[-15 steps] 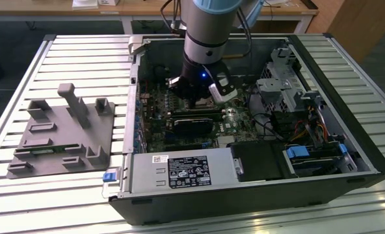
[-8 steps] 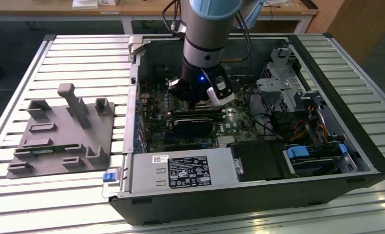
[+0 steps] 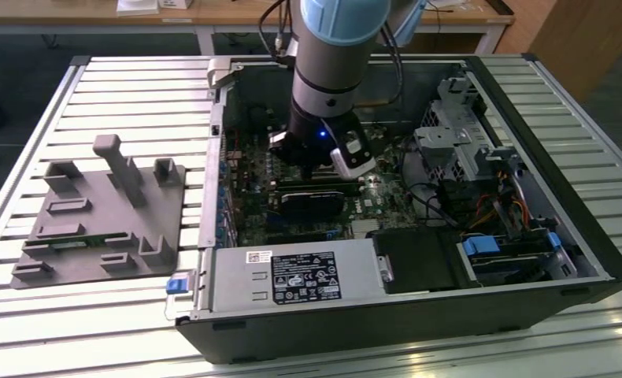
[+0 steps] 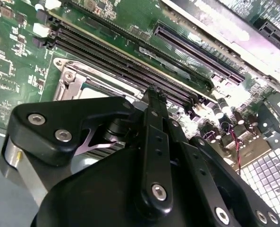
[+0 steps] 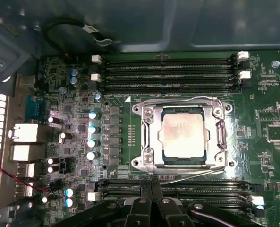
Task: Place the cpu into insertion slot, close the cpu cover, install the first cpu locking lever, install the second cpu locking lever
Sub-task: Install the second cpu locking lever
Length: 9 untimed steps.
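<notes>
Cpu (image 5: pixel 183 134) seated in insertion slot (image 5: pixel 151 163), cpu cover (image 5: pixel 149 135) down, gripper (image 5: pixel 151 187) jaws together at lever (image 5: pixel 187 173); press it squarely, no slipping.

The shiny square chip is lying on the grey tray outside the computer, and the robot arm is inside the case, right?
Not quite. The cpu already sits in the insertion slot on the green board, as the first wrist view shows. The arm is inside the case.
</notes>
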### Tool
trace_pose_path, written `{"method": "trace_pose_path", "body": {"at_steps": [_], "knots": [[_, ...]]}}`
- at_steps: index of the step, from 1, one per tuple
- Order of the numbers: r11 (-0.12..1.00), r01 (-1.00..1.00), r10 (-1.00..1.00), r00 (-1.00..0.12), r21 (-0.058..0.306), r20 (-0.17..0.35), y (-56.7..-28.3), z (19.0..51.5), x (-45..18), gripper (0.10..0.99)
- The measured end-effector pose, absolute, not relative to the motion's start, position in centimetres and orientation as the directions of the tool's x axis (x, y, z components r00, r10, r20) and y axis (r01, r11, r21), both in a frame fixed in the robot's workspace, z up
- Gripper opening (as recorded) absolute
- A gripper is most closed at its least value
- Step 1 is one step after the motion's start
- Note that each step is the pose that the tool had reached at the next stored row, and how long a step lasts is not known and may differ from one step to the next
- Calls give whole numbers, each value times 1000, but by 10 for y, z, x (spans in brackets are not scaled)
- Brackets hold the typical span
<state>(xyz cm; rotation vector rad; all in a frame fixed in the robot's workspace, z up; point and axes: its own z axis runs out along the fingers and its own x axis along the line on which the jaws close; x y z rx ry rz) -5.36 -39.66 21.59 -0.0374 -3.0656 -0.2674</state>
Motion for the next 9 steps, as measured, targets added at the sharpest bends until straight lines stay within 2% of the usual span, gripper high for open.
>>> {"method": "trace_pose_path", "body": {"at_steps": [9], "knots": [[978, 28, 17, -998, 207, 57, -397, 208, -57, 106]]}}
